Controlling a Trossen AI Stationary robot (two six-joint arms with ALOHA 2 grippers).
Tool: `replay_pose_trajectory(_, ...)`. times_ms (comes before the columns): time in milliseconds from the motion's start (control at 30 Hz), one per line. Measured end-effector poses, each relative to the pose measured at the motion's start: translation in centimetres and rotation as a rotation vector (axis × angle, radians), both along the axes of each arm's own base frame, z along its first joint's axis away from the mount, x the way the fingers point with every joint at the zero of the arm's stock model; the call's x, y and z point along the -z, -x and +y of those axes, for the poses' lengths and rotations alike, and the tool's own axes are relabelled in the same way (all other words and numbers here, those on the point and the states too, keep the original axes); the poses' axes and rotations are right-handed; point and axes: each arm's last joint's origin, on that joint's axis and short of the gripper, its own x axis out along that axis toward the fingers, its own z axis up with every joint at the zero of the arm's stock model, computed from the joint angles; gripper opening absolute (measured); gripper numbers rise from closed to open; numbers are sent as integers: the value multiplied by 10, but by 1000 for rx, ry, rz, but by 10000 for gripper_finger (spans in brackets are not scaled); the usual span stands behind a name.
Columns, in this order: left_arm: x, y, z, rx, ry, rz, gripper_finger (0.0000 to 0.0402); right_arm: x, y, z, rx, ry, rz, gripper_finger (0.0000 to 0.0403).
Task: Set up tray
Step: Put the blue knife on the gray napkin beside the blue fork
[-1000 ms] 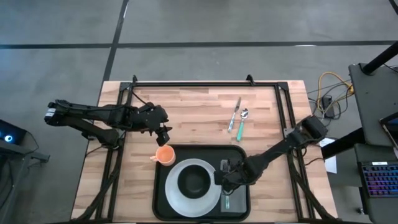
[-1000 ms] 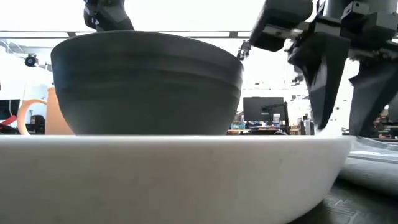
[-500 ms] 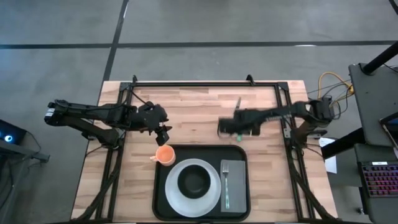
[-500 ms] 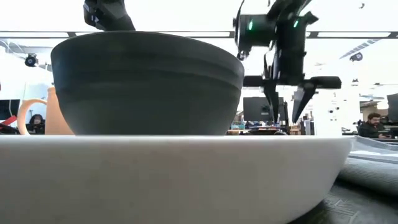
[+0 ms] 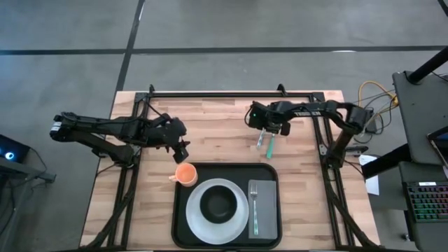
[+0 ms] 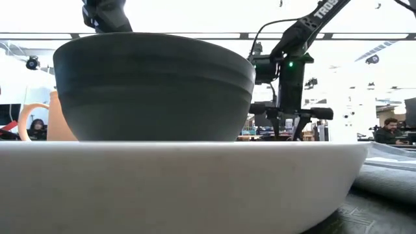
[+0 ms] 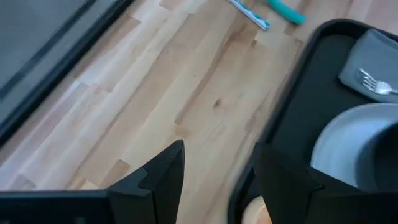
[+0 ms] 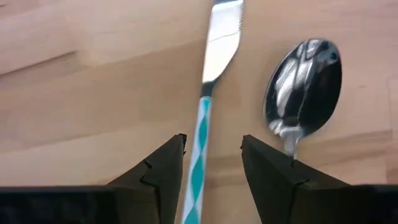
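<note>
The black tray lies at the table's near edge and carries a white plate with a dark bowl on it, and a grey napkin with a fork on top. An orange cup stands in the tray's far left corner. A knife and a spoon lie side by side on the wood, far right. My right gripper hangs open over them, its fingers on either side of the knife's handle. My left gripper, open, hovers just beyond the cup.
Bare wood stretches between the two grippers. A black frame rail runs along the table's far edge, with side rails left and right. In the low view the bowl and plate fill the foreground; my right gripper stands behind them.
My right gripper has left the napkin on the tray, where the fork now lies, and swung toward the table's far edge. It now hangs pointing down over the knife and spoon.
</note>
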Motion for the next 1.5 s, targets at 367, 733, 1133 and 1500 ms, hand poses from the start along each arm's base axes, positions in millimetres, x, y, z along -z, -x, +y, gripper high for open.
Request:
replay_pose_trajectory(367, 0, 1, 4, -44, -47, 1, 171, 22, -14, -11, -48, -36, 41, 126)
replay_pose_trajectory(733, 0, 1, 5, -51, -48, 9, 171, 26, -14, -12, -60, -9, 94, 51)
replay_pose_trajectory(1133, 0, 1, 5, -64, -37, 2, 171, 15, -14, 7, -247, -9, 122, 20)
replay_pose_trajectory(1500, 5, 2, 5, -64, -39, 18, 171, -45, -19, 91, -347, 26, -96, 18)
